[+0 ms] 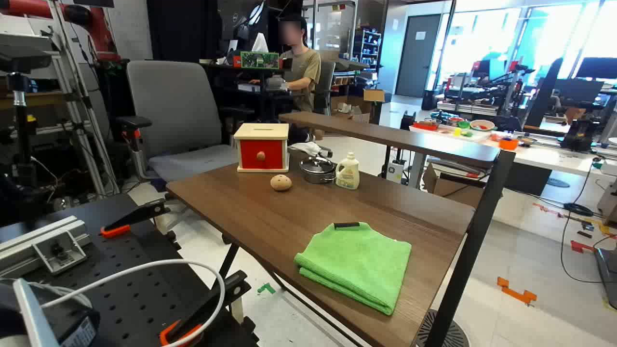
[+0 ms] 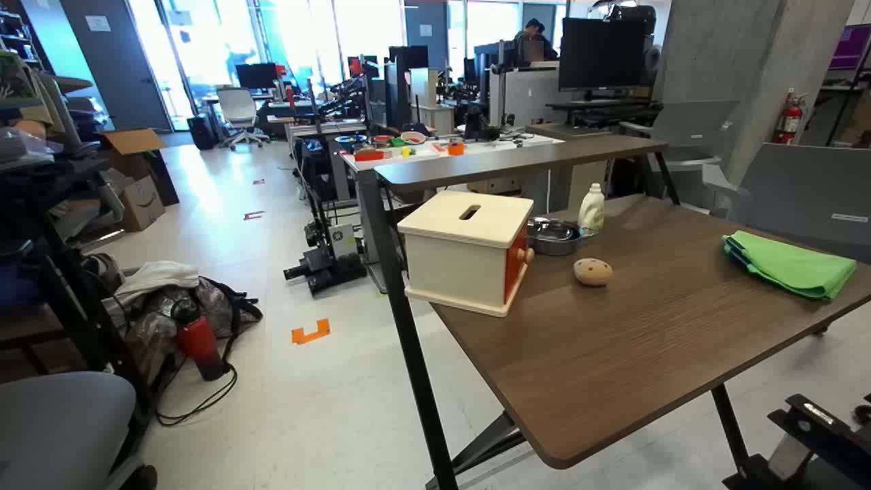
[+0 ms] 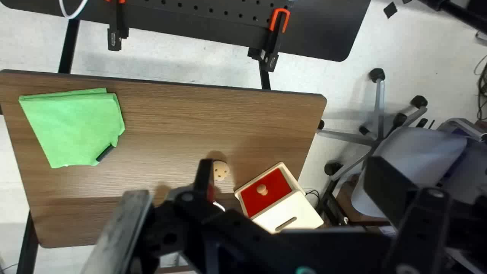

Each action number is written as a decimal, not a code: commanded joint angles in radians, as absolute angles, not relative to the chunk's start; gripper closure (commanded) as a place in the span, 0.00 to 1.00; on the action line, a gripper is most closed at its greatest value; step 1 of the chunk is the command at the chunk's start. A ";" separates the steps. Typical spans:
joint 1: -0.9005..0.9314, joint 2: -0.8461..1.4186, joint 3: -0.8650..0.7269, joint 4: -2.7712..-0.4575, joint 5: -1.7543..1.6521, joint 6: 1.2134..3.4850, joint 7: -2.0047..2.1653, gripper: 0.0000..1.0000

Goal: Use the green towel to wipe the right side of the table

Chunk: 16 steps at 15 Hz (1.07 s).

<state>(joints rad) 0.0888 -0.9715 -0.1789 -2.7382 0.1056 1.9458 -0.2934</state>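
Observation:
The green towel (image 1: 359, 265) lies folded flat on the brown table (image 1: 385, 202), near one end, with a dark tag at one edge. It also shows in an exterior view (image 2: 793, 265) and at the left of the wrist view (image 3: 76, 127). My gripper (image 3: 293, 167) shows only in the wrist view. Its two dark fingers are wide apart with nothing between them. It is above the table, apart from the towel, which lies well to the left of the fingers in that view.
A wooden box with a red drawer (image 1: 261, 148), an egg-shaped thing with holes (image 1: 281, 182), a metal pot (image 1: 318, 169) and a cream bottle (image 1: 348, 172) stand on the table. A raised shelf (image 1: 390, 135) runs along one long side. A black perforated bench (image 1: 140, 284) and grey chair (image 1: 176, 111) stand beside it.

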 commanded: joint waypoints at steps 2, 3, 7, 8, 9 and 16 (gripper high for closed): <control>0.072 -0.953 -0.167 -2.743 0.103 1.963 -0.295 0.00; 0.063 -0.941 -0.165 -2.753 0.095 1.977 -0.290 0.00; 0.014 -0.814 -0.161 -2.761 0.051 2.110 -0.263 0.00; -0.002 -0.767 -0.162 -2.767 0.037 2.163 -0.251 0.00; -0.017 -0.720 -0.162 -2.775 0.025 2.220 -0.237 0.00; -0.150 -0.324 -0.146 -2.797 -0.100 2.621 -0.115 0.00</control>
<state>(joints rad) -0.0924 -0.4874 -0.1687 -2.8033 -0.0496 2.5037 -0.1686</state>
